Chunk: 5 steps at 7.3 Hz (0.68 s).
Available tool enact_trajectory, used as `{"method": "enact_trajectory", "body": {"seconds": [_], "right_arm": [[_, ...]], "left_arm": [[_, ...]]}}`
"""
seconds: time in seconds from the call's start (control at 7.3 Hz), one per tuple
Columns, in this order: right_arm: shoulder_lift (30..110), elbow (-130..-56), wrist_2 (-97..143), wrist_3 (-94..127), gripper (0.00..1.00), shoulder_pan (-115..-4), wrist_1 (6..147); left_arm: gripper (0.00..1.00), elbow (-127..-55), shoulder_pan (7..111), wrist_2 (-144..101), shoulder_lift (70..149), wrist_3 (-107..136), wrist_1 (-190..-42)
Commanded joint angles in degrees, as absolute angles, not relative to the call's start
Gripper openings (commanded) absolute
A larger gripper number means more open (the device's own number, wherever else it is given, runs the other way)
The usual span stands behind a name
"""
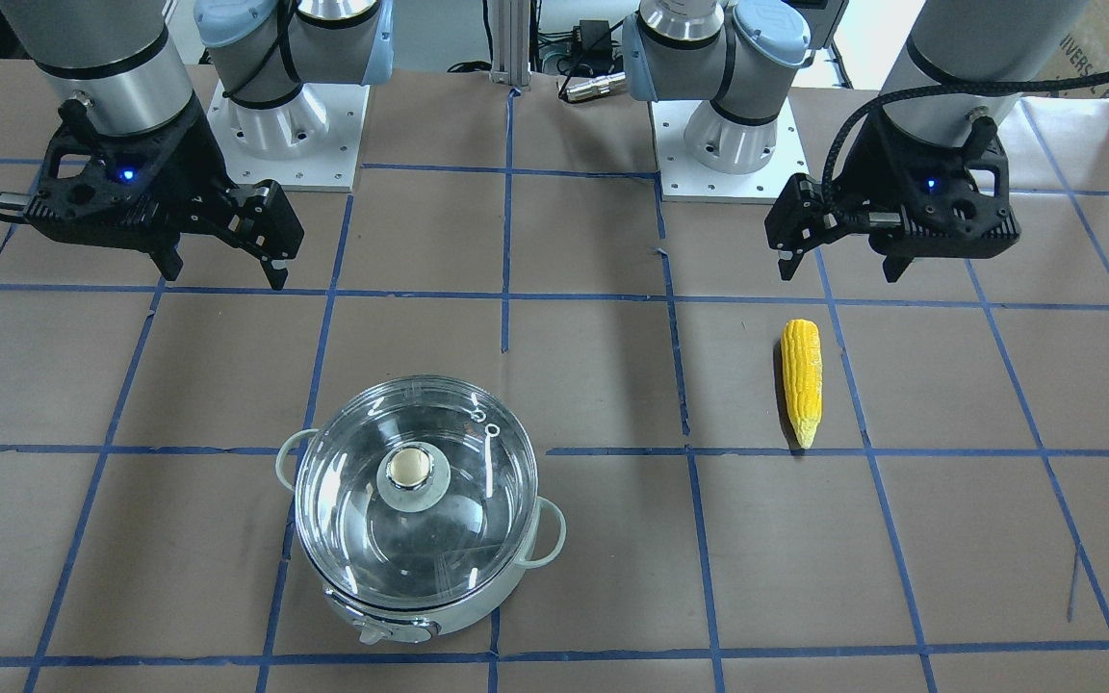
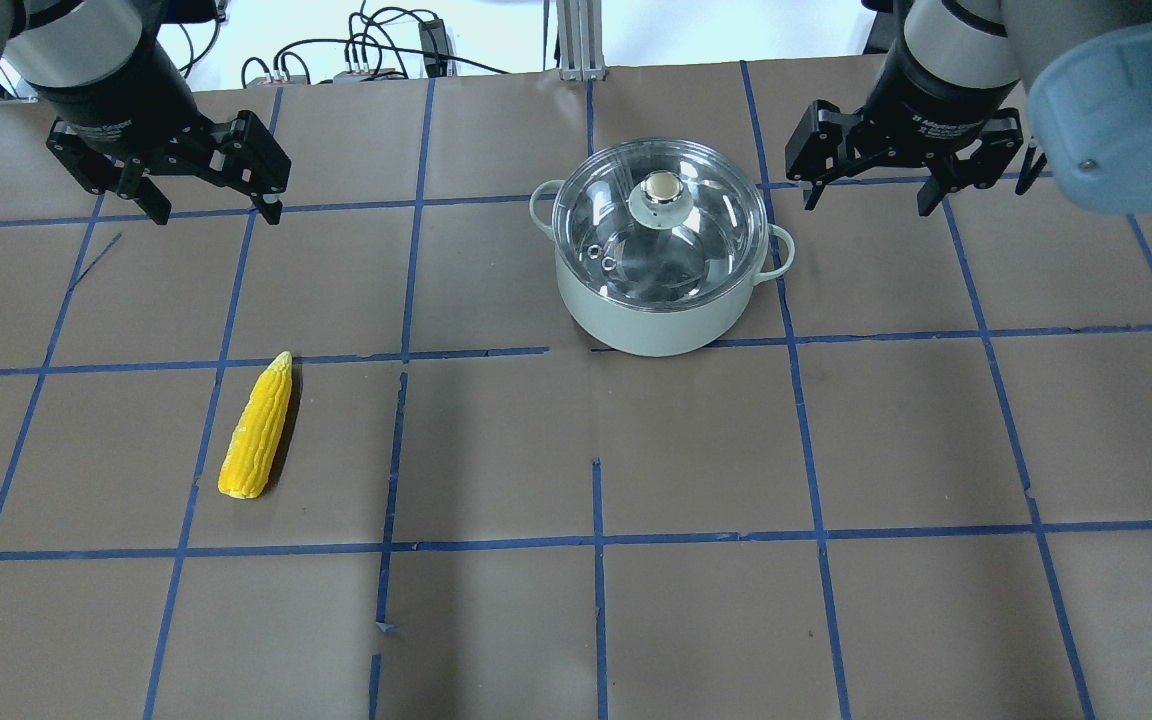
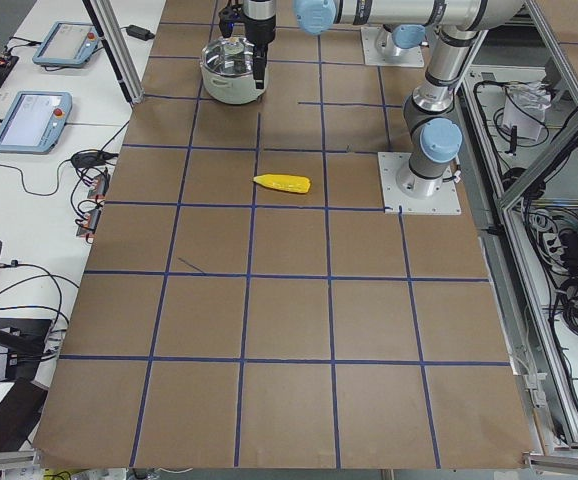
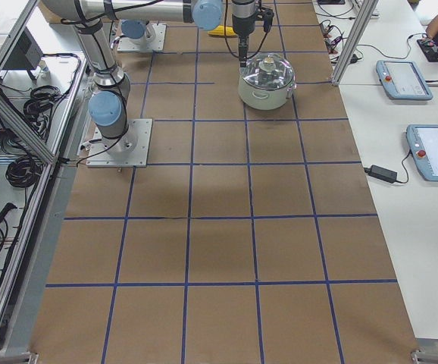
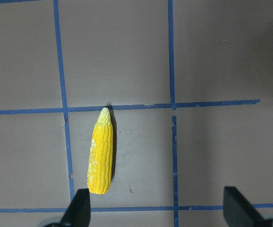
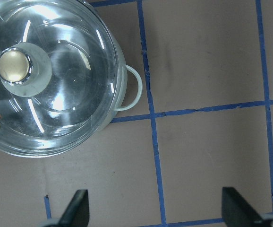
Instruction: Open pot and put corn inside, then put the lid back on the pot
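Glass lid (image 1: 463, 520) sat shut on the pot (image 2: 636, 322) toward the bench's operator-side edge, corn (image 2: 256, 430) lying toward its left end. Left gripper (image 2: 216, 212) and right gripper (image 2: 868, 205) hung wide open, empty. An off-centre pinch could slip off the smooth knob (image 1: 408, 467).
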<state>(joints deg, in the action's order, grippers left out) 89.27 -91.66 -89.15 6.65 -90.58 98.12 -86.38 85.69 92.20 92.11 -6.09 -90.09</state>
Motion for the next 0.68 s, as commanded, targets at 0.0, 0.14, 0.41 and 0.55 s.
{"method": "enact_trajectory", "body": {"seconds": [0.0,0.14,0.41,0.55], "right_arm": [[87.90,-91.06,-88.34,6.68,1.00,-91.49,98.96],[86.76,-90.45,-86.59,6.77,1.00,-93.41,100.71],[80.98,-86.34,-86.40,7.47,1.00,-98.15,103.17],[76.77,-83.18,-86.48,7.64,1.00,-99.91,103.18]], "left_arm": [[1.00,-86.40,85.69,92.20,92.11,-6.07,-90.09],[1.00,-86.40,85.69,92.20,92.11,-6.06,-90.09],[1.00,-86.40,85.69,92.20,92.20,-6.06,-90.17],[1.00,-86.40,85.69,92.20,92.11,-6.06,-90.18]]}}
